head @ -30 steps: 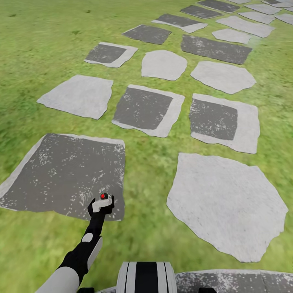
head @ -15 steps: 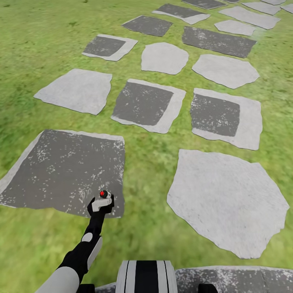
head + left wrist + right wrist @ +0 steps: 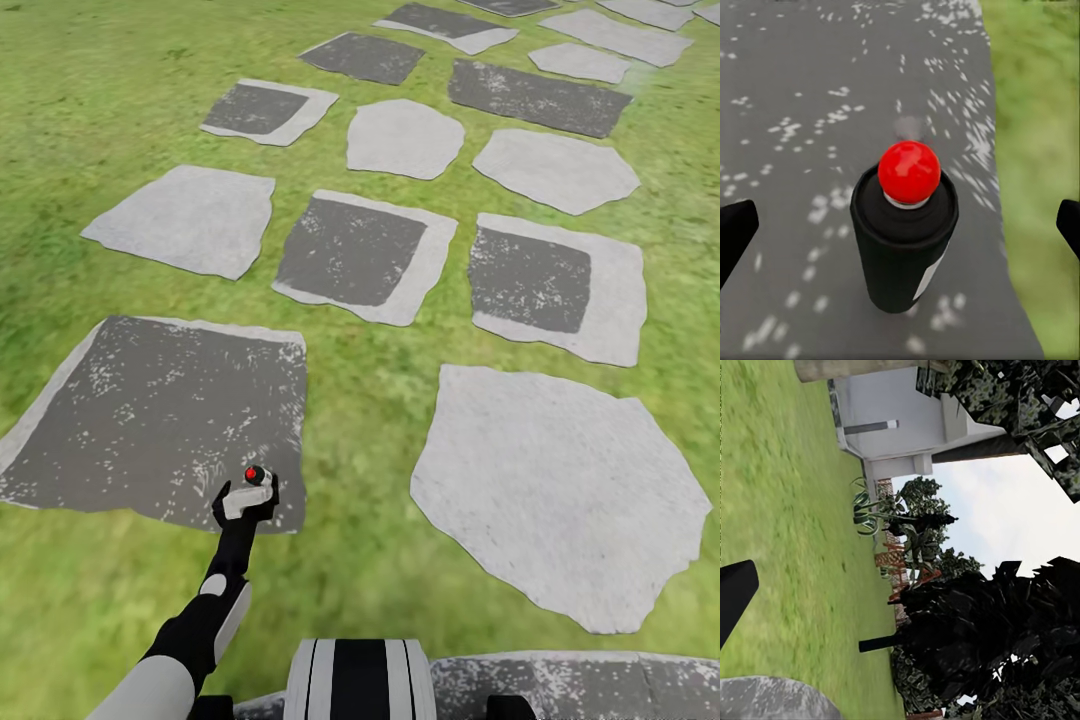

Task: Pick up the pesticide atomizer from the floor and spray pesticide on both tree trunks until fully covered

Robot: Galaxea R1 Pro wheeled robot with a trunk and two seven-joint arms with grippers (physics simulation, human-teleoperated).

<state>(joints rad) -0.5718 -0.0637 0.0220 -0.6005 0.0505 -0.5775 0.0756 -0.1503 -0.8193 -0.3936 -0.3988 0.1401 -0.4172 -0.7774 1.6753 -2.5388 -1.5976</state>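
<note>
Black atomizer [image 3: 904, 240] is standing upright on the dark stepping stone [image 3: 150, 420], left gripper [image 3: 900, 225] fingers spreading either side, readying a grasp.

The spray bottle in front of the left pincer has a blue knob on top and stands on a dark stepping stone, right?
Not quite: the knob is red, not blue. The left wrist view shows the black spray bottle standing upright on the dark stepping stone, between the left pincer's two tips, which stand apart from it on either side.
</note>
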